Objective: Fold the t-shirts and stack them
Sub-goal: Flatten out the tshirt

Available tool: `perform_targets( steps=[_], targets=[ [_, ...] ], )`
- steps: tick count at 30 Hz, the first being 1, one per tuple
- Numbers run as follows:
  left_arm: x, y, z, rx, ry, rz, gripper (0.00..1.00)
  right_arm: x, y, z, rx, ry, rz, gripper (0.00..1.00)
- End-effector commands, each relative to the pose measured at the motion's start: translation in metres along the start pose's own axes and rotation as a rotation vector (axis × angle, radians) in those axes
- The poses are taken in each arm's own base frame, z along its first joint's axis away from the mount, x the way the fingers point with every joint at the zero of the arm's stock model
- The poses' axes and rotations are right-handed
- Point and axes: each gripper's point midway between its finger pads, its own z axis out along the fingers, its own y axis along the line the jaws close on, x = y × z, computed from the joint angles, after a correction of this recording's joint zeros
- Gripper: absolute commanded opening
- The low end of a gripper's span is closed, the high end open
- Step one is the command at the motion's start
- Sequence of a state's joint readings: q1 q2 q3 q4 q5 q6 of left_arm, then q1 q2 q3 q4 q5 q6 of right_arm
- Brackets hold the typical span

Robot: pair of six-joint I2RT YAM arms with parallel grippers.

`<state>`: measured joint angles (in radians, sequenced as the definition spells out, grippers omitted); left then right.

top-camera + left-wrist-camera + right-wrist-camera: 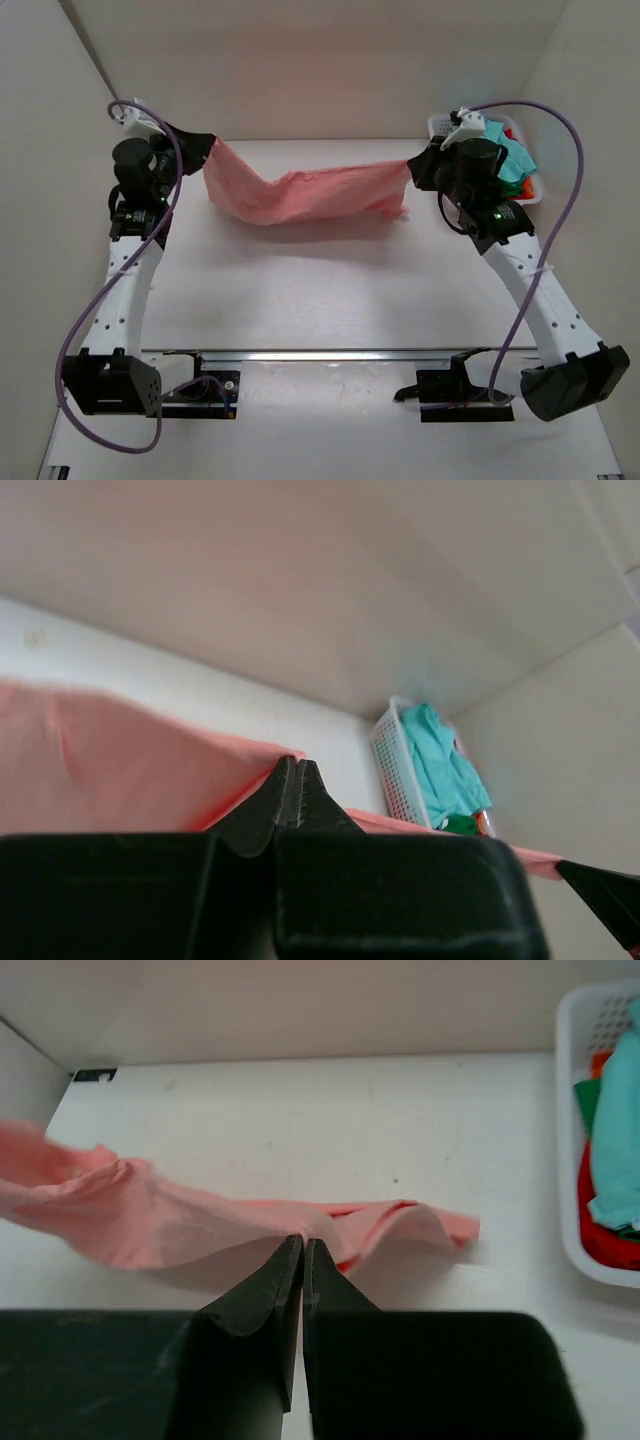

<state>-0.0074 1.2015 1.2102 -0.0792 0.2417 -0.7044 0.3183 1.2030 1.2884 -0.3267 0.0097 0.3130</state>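
Over the table's [330, 290] far half, ten to two o'clock, we hold the salmon-pink t-shirt [300, 195] slung between the left gripper [208, 143] and right gripper [410, 163], each clamped tight on an edge. Nothing is folded yet, we judge. The other t-shirts [515, 160] lie in the basket [437, 122] at two o'clock.

Soft, even light from overhead fills all three views, bright without glare. In the top view the salmon-pink t-shirt [310, 195] throws a faint shadow on the worktop [330, 300] toward 6 o'clock, and a pink tint glows on the back wall [320, 70] at 12 o'clock. Both wrist views are softer, the cloth smeared with blur at 9 o'clock
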Motion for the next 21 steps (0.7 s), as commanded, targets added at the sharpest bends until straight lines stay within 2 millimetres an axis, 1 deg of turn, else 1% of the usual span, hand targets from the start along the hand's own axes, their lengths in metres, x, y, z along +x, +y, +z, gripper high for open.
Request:
perform_targets(
  steps=[1, 2, 3, 4, 5, 6, 7, 10, 11, 12, 14, 15, 17, 18, 19, 20, 21],
  targets=[
    [-0.042, -0.032, -0.03, 0.013, -0.083, 0.075, 0.0, -0.039, -0.012, -0.034, 0.088, -0.097, -0.094, 0.01],
    [-0.052, -0.04, -0.037, 0.021, -0.107, 0.093, 0.0, -0.045, -0.015, -0.04, 0.108, -0.112, -0.097, 0.0],
    [-0.068, -0.041, -0.043, 0.006, -0.137, 0.101, 0.0, -0.059, -0.01, -0.05, 0.101, -0.155, -0.106, 0.0],
    [-0.079, -0.049, -0.051, 0.004, -0.154, 0.112, 0.0, -0.072, -0.008, -0.061, 0.101, -0.192, -0.11, 0.0],
    [-0.086, -0.053, -0.053, 0.005, -0.168, 0.122, 0.0, -0.077, -0.008, -0.066, 0.11, -0.208, -0.112, 0.0],
    [-0.097, -0.065, -0.062, 0.015, -0.185, 0.143, 0.0, -0.087, -0.007, -0.076, 0.108, -0.233, -0.11, 0.0],
    [-0.105, -0.07, -0.067, 0.003, -0.198, 0.15, 0.0, -0.095, -0.006, -0.083, 0.106, -0.252, -0.115, 0.0],
    [-0.123, -0.08, -0.078, -0.015, -0.23, 0.17, 0.0, -0.109, -0.009, -0.092, 0.089, -0.264, -0.115, 0.0],
    [-0.119, -0.075, -0.073, -0.032, -0.204, 0.173, 0.0, -0.114, -0.009, -0.093, 0.071, -0.26, -0.116, 0.0],
    [-0.118, -0.072, -0.069, -0.042, -0.184, 0.184, 0.0, -0.111, -0.013, -0.088, 0.068, -0.234, -0.117, 0.01],
    [-0.106, -0.064, -0.059, -0.051, -0.122, 0.172, 0.0, -0.104, -0.013, -0.07, 0.041, -0.181, -0.125, 0.0],
    [-0.095, -0.054, -0.047, -0.055, -0.072, 0.16, 0.0, -0.1, -0.013, -0.066, 0.031, -0.163, -0.139, 0.0],
    [-0.072, -0.04, -0.03, -0.042, 0.02, 0.137, 0.0, -0.088, -0.016, -0.04, 0.017, -0.102, -0.139, 0.0],
    [-0.061, -0.03, -0.018, -0.05, 0.06, 0.124, 0.0, -0.082, -0.016, -0.033, 0.001, -0.079, -0.144, 0.0],
    [-0.056, -0.028, -0.014, -0.042, 0.086, 0.124, 0.0, -0.078, -0.018, -0.022, 0.0, -0.062, -0.141, 0.0],
    [-0.053, -0.021, -0.002, -0.047, 0.109, 0.113, 0.0, -0.073, -0.021, -0.009, -0.006, -0.045, -0.15, 0.0],
    [-0.045, -0.007, 0.012, -0.071, 0.138, 0.112, 0.0, -0.074, -0.022, 0.0, -0.006, -0.056, -0.156, 0.0]
  ],
)
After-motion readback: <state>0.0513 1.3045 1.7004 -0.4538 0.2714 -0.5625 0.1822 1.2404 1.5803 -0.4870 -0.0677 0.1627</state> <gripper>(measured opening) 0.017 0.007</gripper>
